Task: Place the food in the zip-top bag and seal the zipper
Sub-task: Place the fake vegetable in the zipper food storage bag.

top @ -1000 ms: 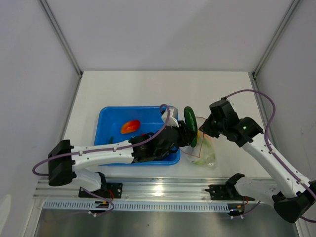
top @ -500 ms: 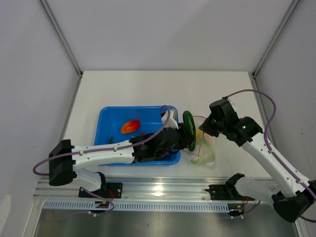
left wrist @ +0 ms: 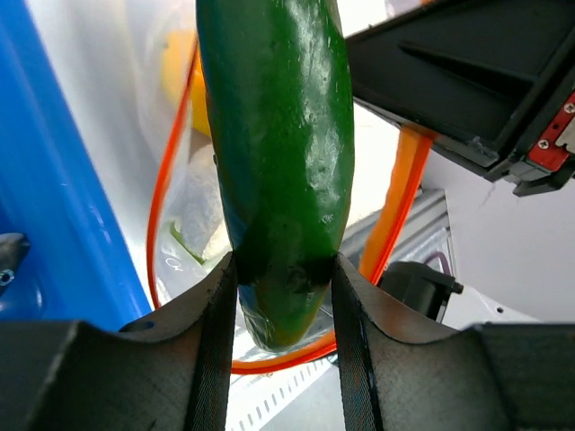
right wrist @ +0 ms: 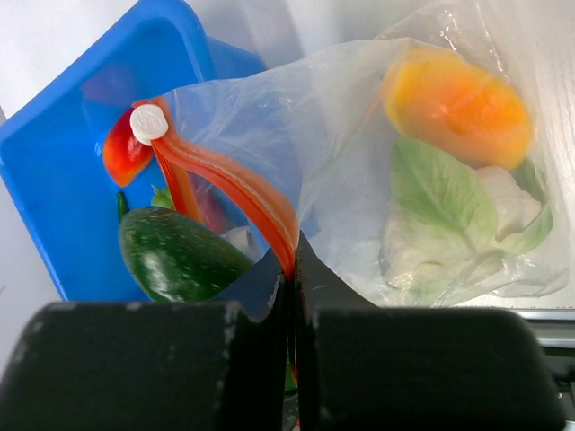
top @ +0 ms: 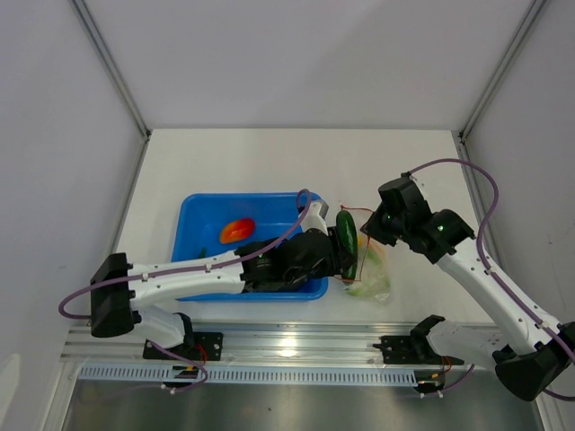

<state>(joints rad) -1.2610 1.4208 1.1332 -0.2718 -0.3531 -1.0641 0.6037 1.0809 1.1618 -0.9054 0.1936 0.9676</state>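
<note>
My left gripper (left wrist: 283,278) is shut on the lower end of the dark green cucumber (left wrist: 278,135), whose tip points into the zip-top bag's open mouth. From above, the cucumber (top: 346,233) stands at the bag's left edge. The clear zip-top bag (top: 374,272) lies right of the tray, with a mango (right wrist: 458,94) and a cauliflower (right wrist: 440,211) inside. My right gripper (right wrist: 292,269) is shut on the red-orange zipper (right wrist: 234,189) and holds the mouth up and open. A white slider (right wrist: 148,123) sits at the strip's end. A tomato (top: 236,230) lies in the tray.
The blue plastic tray (top: 193,215) sits left of the bag, under my left arm. White walls close in the table on three sides. A metal rail (top: 296,346) runs along the near edge by the arm bases.
My left gripper has lowered and tipped the cucumber toward the bag's mouth. The right gripper has stayed shut on the zipper, shifting slightly.
</note>
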